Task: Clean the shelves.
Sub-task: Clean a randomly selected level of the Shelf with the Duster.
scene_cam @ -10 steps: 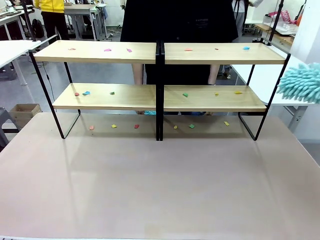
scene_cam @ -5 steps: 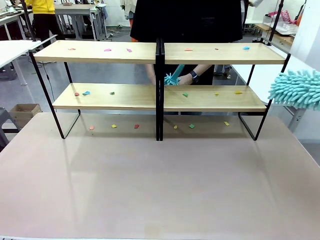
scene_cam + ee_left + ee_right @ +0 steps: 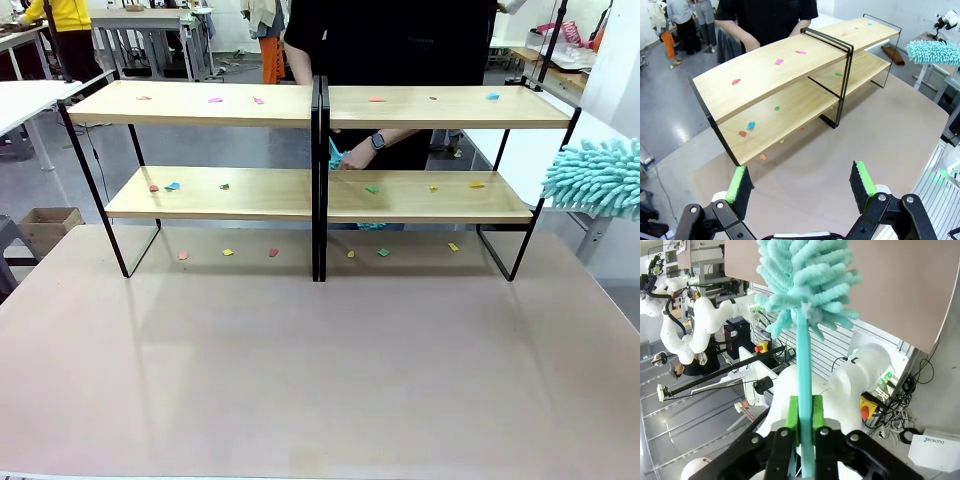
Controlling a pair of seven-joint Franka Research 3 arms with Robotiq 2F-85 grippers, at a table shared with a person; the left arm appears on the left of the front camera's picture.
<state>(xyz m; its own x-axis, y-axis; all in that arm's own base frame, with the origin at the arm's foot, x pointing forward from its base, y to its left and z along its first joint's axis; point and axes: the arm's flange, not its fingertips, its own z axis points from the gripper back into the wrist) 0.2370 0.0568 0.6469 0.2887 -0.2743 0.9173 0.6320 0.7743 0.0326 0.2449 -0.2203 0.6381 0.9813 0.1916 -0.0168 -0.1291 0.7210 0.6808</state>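
The shelves (image 3: 200, 105) stand across the far half of the table, four light wood boards on black frames, with small coloured paper scraps (image 3: 215, 100) scattered on all the boards and on the tabletop beneath. My right gripper (image 3: 803, 422) is shut on the handle of a teal fluffy duster (image 3: 805, 275), whose head (image 3: 597, 178) hangs off the right end of the shelves, level with the lower boards. My left gripper (image 3: 800, 182) is open and bare, high above the table's near left and looking down at the shelves (image 3: 780, 75). A person's hand (image 3: 358, 157) holds another teal duster (image 3: 335, 155) behind the lower boards.
The beige tabletop (image 3: 320, 370) in front of the shelves is bare. A white side table (image 3: 25, 100) and a cardboard box (image 3: 50, 225) stand at the left, and another white table (image 3: 530, 150) lies behind the shelves' right end.
The person's hand has come in behind the lower boards with a teal duster and shifted slightly left. My duster head at the right moved left, then drifted back a little.
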